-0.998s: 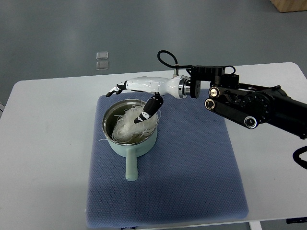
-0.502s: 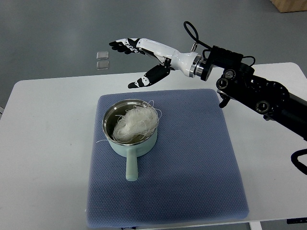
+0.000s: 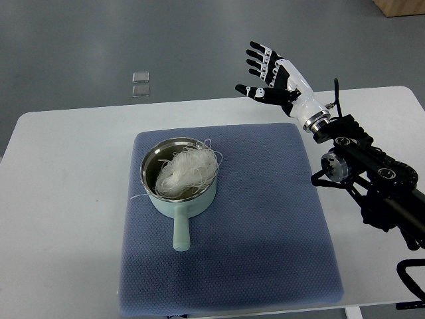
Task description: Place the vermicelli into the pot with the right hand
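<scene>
A pale green pot [image 3: 176, 206] with a steel inside and a short handle sits on the blue mat [image 3: 265, 219], left of its middle. A tangle of white vermicelli [image 3: 186, 171] fills the pot, with a few strands hanging over the rim. My right hand [image 3: 267, 74] is raised high above the mat's far right corner, well clear of the pot, fingers spread and holding nothing. Its black arm [image 3: 365, 173] comes in from the right edge.
The mat lies on a white table [image 3: 60, 199]. Grey floor shows beyond the table's far edge, with two small clear squares [image 3: 140, 84] lying on it.
The right hand has swung up and to the right, away from the pot, and its palm has turned. The vermicelli stays in the pot.
</scene>
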Controlling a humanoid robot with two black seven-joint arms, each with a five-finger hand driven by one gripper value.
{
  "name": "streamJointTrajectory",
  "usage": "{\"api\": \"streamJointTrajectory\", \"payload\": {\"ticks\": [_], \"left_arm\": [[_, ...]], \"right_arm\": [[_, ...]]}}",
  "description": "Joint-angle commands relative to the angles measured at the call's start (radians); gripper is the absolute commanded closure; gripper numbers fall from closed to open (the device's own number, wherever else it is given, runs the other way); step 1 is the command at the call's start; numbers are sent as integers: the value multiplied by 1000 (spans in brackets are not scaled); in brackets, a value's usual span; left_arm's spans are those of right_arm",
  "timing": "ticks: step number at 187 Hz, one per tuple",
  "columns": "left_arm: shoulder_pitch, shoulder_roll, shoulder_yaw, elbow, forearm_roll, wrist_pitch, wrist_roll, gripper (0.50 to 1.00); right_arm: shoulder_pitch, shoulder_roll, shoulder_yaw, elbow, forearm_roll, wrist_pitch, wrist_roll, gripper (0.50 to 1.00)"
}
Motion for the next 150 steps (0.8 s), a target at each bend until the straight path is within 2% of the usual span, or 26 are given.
{"api": "streamJointTrajectory", "payload": {"ticks": [1, 26, 61, 150], "left_arm": [[-1, 0, 0, -1, 0, 0, 0, 500], [1, 0, 0, 1, 0, 0, 0, 500], [1, 0, 0, -1, 0, 0, 0, 500], [1, 0, 0, -1, 0, 0, 0, 500]], "right_arm": [[-3, 21, 1, -47, 147, -18, 0, 574], [-2, 24, 1, -100, 355, -16, -3, 574], [-3, 26, 1, -107, 527, -13, 0, 574], [-9, 44, -22, -166, 515, -18, 23, 574]]}}
